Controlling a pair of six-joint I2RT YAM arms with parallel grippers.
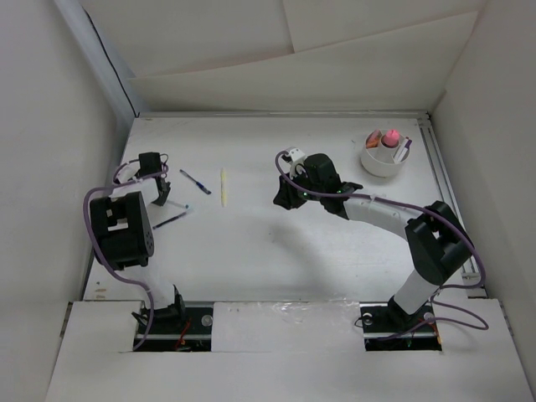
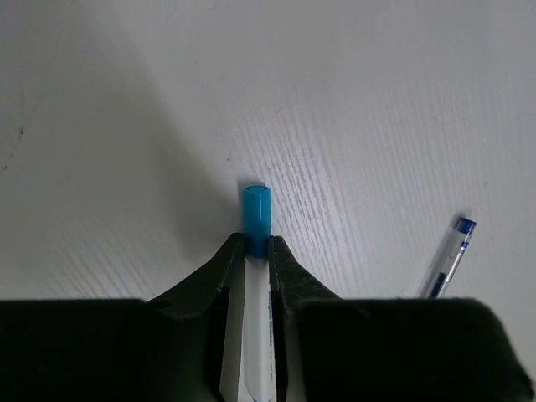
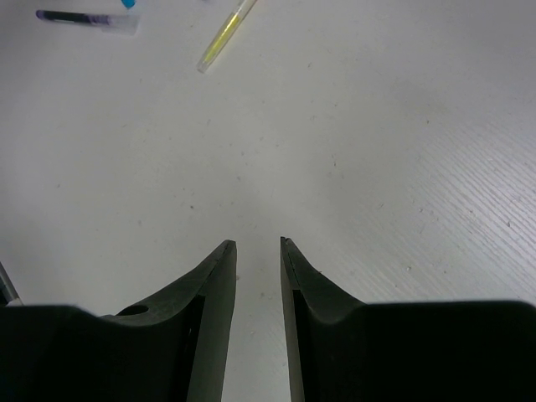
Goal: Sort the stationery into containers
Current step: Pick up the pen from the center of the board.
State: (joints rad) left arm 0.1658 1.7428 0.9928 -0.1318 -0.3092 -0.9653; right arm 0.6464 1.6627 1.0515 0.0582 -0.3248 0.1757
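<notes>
Fingers (image 2: 209, 289) of the left gripper (image 2: 256, 251) clamp a blue-capped pen (image 2: 255, 209) behind its cap, likely for carrying to the cup (image 1: 378, 166); the right gripper (image 3: 258, 244) hangs parted, empty.

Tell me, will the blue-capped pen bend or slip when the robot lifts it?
The blue-capped pen probably won't bend: its barrel looks straight and hard. It seems light, being so thin. The left gripper pinches it close to the cap, so the smooth round barrel might tilt or slide.
</notes>
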